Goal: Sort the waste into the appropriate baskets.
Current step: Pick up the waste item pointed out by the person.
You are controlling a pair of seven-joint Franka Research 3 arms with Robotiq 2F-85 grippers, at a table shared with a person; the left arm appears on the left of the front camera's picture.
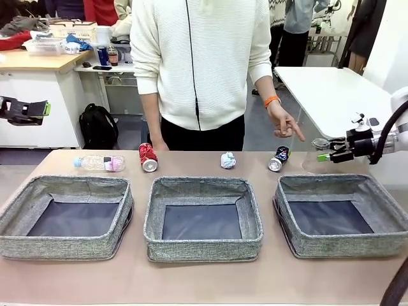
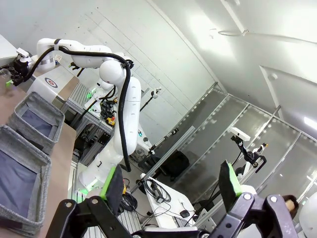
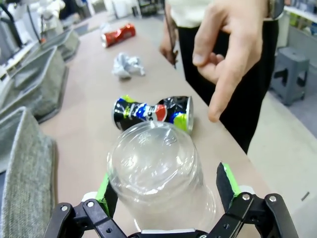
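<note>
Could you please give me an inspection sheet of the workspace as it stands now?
Surface: tan table, nothing spilled.
Job's things: left basket, middle basket, right basket empty; bottle, red can, paper ball, dark can lying behind them; clear cup between the fingers of the right gripper.
Clutter: nothing seen.
Grippers: right gripper open around the cup; left gripper open, empty, raised.
Cables: black hose along right arm.
Surroundings: person's hand pointing at clear cup.

black backpack (image 1: 97,127) on floor; white side table (image 1: 331,89) far right; grey stool (image 3: 292,64) on floor
</note>
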